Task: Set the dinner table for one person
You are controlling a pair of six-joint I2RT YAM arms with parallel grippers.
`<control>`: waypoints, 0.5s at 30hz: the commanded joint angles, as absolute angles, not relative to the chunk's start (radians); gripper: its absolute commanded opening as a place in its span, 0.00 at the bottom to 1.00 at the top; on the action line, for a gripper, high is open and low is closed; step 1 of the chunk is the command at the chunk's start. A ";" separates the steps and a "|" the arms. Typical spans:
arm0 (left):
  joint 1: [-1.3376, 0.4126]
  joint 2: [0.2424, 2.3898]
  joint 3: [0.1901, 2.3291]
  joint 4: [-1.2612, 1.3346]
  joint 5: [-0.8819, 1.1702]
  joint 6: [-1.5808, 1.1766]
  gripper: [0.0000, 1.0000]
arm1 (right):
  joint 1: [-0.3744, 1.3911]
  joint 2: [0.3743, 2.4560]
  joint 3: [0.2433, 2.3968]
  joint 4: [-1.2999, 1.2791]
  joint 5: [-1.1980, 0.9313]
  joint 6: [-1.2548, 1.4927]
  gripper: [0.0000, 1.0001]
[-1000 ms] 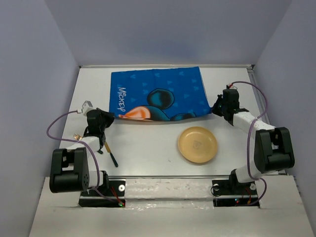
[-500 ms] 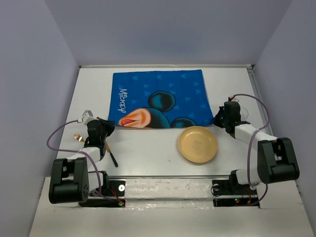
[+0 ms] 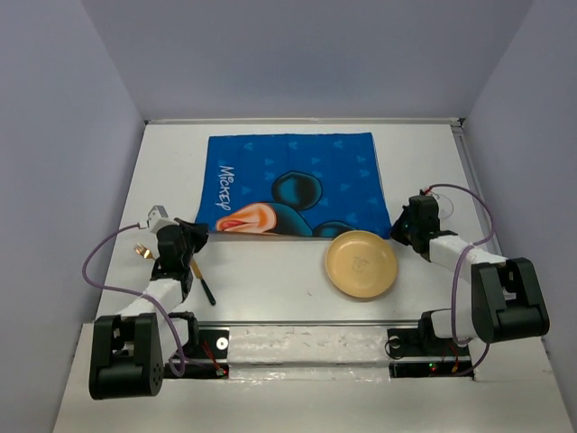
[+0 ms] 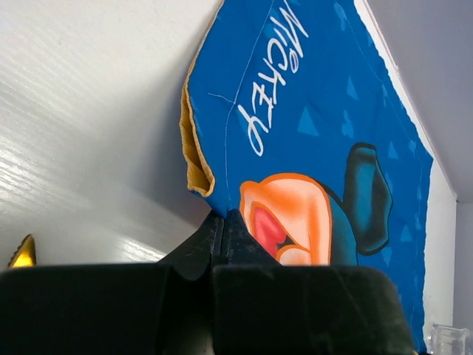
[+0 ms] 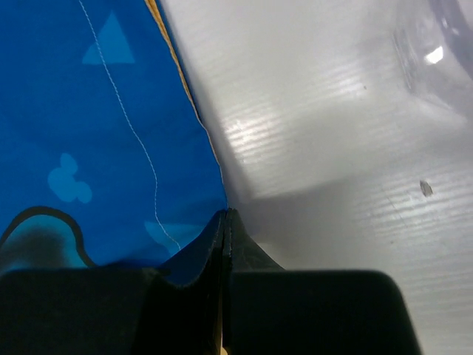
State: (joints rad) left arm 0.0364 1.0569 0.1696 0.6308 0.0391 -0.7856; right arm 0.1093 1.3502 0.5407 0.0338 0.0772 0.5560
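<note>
The white dinner table [image 3: 270, 280] fills the top view. The blue Mickey cloth mat [image 3: 293, 180] lies at its back middle; it also shows in the left wrist view [image 4: 310, 111] and the right wrist view [image 5: 89, 111]. My left gripper [image 3: 200, 232] is shut on the mat's near left corner [image 4: 220, 216]. My right gripper [image 3: 398, 227] is shut on the mat's near right corner [image 5: 223, 214]. A tan plate [image 3: 361, 263] lies on the table just in front of the mat's right part.
A dark-handled utensil [image 3: 203, 281] lies by the left arm, and a gold tip [image 3: 140, 250] shows left of it and in the left wrist view [image 4: 22, 253]. A clear glass [image 3: 442, 206] stands behind the right arm. Grey walls enclose the table.
Both grippers have pulled the mat's near corners toward the arms. The mat's near edge has moved closer and the cloth has become flatter.
</note>
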 commanded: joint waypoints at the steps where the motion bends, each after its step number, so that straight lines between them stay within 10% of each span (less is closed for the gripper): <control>1: 0.041 0.982 0.140 0.603 -0.004 -0.761 0.00 | 0.101 1.290 0.514 0.026 0.146 0.587 0.00; 10: 0.043 0.887 0.115 0.561 -0.005 -0.790 0.18 | 0.101 1.255 0.497 0.003 0.147 0.607 0.12; 15: 0.043 0.871 0.114 0.557 -0.006 -0.793 0.52 | 0.101 1.259 0.505 0.003 0.129 0.598 0.28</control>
State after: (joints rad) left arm 0.0357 0.8959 0.1238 0.5476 0.0158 -0.7952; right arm 0.1093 1.2686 0.5041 -0.0010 0.1081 0.6060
